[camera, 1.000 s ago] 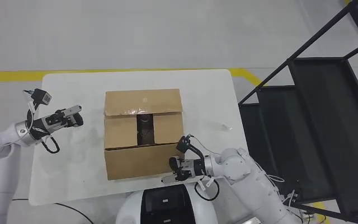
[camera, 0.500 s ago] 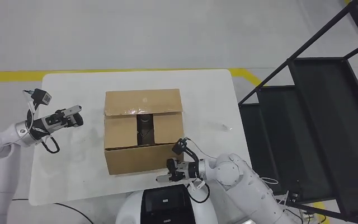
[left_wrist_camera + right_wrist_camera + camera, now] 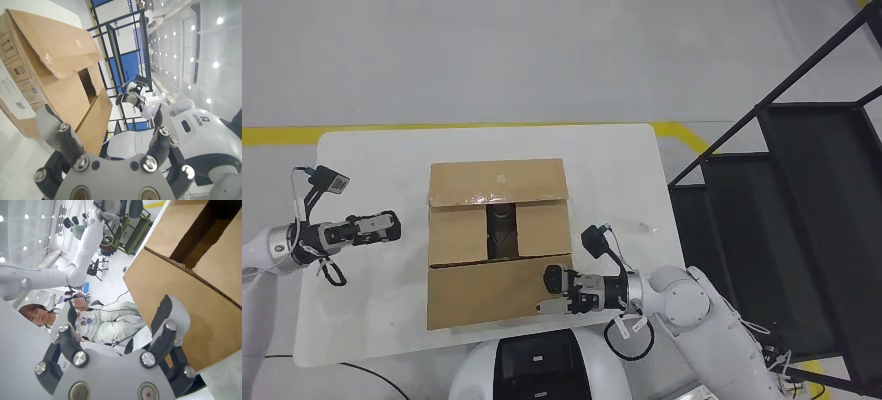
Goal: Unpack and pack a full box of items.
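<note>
Right pincer (image 3: 551, 290) beside cardboard box (image 3: 457, 235)

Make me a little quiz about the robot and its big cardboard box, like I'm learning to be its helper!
1. True or false: the left hand is shut on something.
2. The box stands on: A) a white table; B) the floor; C) a chair.
3. Which is closer to the box, the left hand or the right hand?

Key: 1 false, it is open and holds nothing. 2 A. 3 the right hand, which is next to the corner of the box's near flap.
</note>
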Robot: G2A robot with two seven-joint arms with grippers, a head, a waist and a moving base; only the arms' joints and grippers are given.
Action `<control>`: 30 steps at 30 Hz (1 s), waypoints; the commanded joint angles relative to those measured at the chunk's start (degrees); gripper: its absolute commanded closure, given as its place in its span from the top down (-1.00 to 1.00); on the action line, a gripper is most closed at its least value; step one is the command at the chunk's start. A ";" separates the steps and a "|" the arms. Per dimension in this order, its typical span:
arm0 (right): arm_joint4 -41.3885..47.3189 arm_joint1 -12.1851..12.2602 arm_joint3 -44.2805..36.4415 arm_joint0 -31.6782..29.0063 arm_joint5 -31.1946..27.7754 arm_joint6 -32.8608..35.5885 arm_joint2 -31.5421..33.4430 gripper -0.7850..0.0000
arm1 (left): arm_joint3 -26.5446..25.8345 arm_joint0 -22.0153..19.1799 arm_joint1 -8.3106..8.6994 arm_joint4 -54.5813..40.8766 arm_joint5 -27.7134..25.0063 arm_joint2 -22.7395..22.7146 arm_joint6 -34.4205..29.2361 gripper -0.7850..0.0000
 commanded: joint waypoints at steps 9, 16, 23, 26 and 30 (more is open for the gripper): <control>5.48 0.48 1.29 -1.61 -4.00 -7.43 2.82 1.00 | -2.55 -0.66 0.29 0.53 2.24 6.94 -1.98 1.00; 7.52 0.88 2.28 -2.77 -5.80 -9.38 3.79 1.00 | 1.61 -5.07 -0.32 -0.43 0.11 12.86 0.15 1.00; 8.57 1.26 2.52 -3.79 -6.65 -11.21 4.94 1.00 | 9.24 -10.02 -1.43 -1.87 -1.97 17.03 2.33 1.00; 8.71 1.41 2.32 -4.19 -6.93 -11.73 5.27 1.00 | 12.19 -11.86 -1.82 -3.81 -1.51 18.30 1.77 1.00; 8.84 1.61 2.15 -4.58 -7.06 -12.27 5.59 1.00 | 15.95 -14.25 -2.47 -5.88 -1.50 19.86 2.25 1.00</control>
